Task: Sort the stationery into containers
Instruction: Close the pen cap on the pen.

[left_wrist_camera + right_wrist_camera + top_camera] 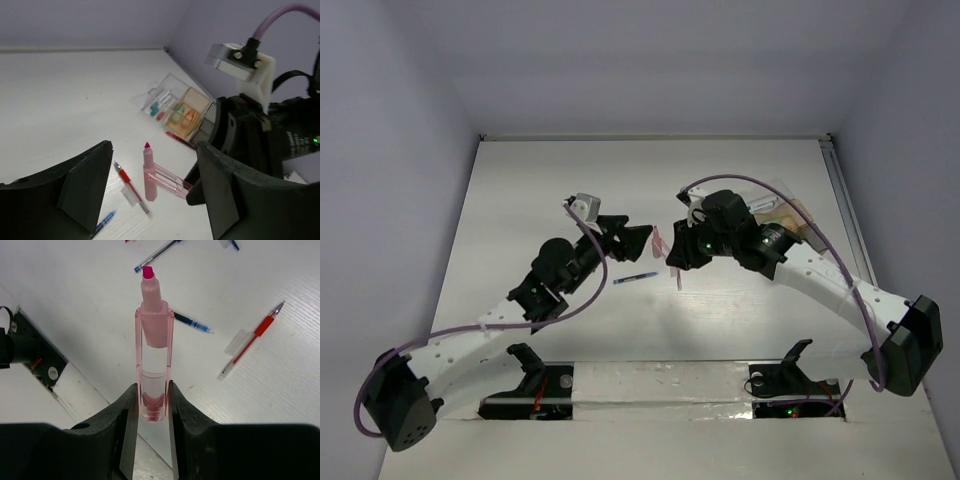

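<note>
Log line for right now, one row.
left jaws: open, empty | right jaws: shut on pink highlighter | red pen, blue pen: loose on table

Top cam overhead; wrist cams close, same pink marker [152, 325]

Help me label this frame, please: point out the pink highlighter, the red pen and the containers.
pink highlighter [154, 325], right wrist view, on its wide collar below the tip.
red pen [251, 341], right wrist view, mid-barrel.
containers [201, 101], left wrist view, small pieces in the orange-tan box.
</note>
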You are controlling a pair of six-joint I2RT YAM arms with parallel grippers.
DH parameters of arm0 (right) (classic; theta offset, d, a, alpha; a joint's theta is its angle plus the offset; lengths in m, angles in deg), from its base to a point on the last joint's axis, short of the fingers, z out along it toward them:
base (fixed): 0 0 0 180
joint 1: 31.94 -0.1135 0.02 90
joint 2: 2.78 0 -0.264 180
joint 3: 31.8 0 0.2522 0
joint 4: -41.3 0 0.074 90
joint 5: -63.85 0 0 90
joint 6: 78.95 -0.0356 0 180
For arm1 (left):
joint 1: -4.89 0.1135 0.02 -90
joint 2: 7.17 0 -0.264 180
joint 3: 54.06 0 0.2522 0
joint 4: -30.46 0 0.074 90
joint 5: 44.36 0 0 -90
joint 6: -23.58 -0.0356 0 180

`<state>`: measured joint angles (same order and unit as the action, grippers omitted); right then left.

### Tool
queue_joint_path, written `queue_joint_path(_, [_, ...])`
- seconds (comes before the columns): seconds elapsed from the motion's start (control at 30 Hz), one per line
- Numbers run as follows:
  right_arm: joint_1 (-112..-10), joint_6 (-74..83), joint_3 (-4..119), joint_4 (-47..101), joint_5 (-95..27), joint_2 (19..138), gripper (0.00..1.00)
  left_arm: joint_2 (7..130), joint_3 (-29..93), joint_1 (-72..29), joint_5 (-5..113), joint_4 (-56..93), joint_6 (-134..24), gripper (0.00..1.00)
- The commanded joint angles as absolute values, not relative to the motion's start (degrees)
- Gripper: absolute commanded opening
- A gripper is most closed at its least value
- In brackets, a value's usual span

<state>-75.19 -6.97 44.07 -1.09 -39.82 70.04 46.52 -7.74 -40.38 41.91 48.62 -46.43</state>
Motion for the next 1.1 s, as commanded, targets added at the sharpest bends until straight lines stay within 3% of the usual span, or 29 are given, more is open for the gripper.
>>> queue_joint_path(0.0, [-75.27,-9.34,47.96,-0.68,-36.34,67.80,0.00,41.00,-12.24,-40.37,43.95,49.57,-44.81,0.64])
queue_joint_path(0.27, [-74.75,-13.03,52.88,-0.41,-37.74,67.45,0.00,34.93,-21.40,-40.37,48.72,54.93,-39.35,0.54])
queue_joint_path(1.07, [-74.75,-19.10,51.75,4.51,-47.15,68.06,0.00,43.54,-20.53,-40.37,46.87,68.11,-40.85,0.46])
